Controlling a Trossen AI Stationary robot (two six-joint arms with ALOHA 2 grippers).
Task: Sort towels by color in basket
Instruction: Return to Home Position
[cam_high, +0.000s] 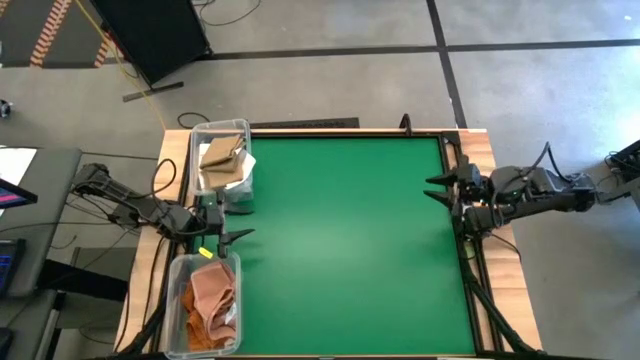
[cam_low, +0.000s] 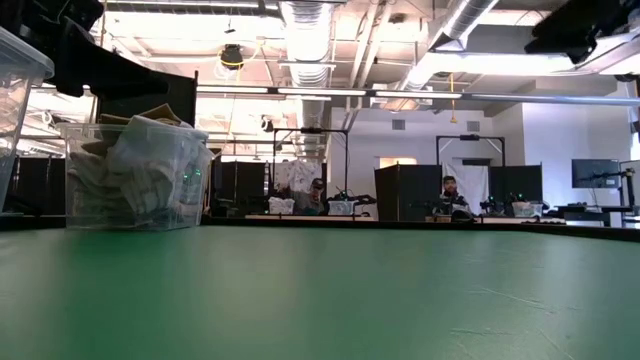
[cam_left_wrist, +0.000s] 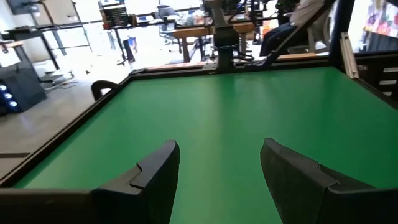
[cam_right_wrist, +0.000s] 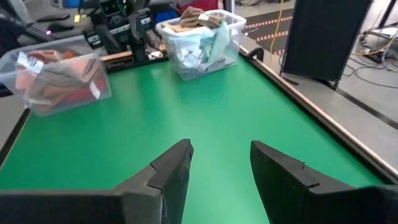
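Left gripper (cam_high: 244, 222) hangs at the table edge. Its dark fingers (cam_left_wrist: 155, 177) are spread wide with nothing between them, and only the flat green felt-like mat (cam_high: 350, 250) lies ahead of it.

Just beside it on one side is a clear rectangular plastic bin (cam_high: 195, 150). It holds tan folded cloth towels (cam_high: 220, 152) on top of crumpled white towels (cam_high: 238, 176). The right wrist view adds a pale green towel (cam_right_wrist: 219, 38) pressed against this bin's wall. In the low view the cloths are heaped above the rim.

Just beside the gripper on the other side is a second clear plastic bin (cam_high: 172, 300). It holds salmon pink towels (cam_high: 212, 290) and rust-orange towels (cam_high: 195, 325), loosely heaped in soft folds. The gripper sits between the two bins; cannot tell if it touches either.

Both bins have thin see-through walls and rounded corners.

Right gripper (cam_high: 431, 188) is across the mat from the left one, at the opposite edge. Its fingers (cam_right_wrist: 174, 168) are also wide apart and empty. Both bins lie well ahead of it, past open mat.

The mat is smooth and matte, framed by black rails on a pale wooden tabletop (cam_high: 505, 300).
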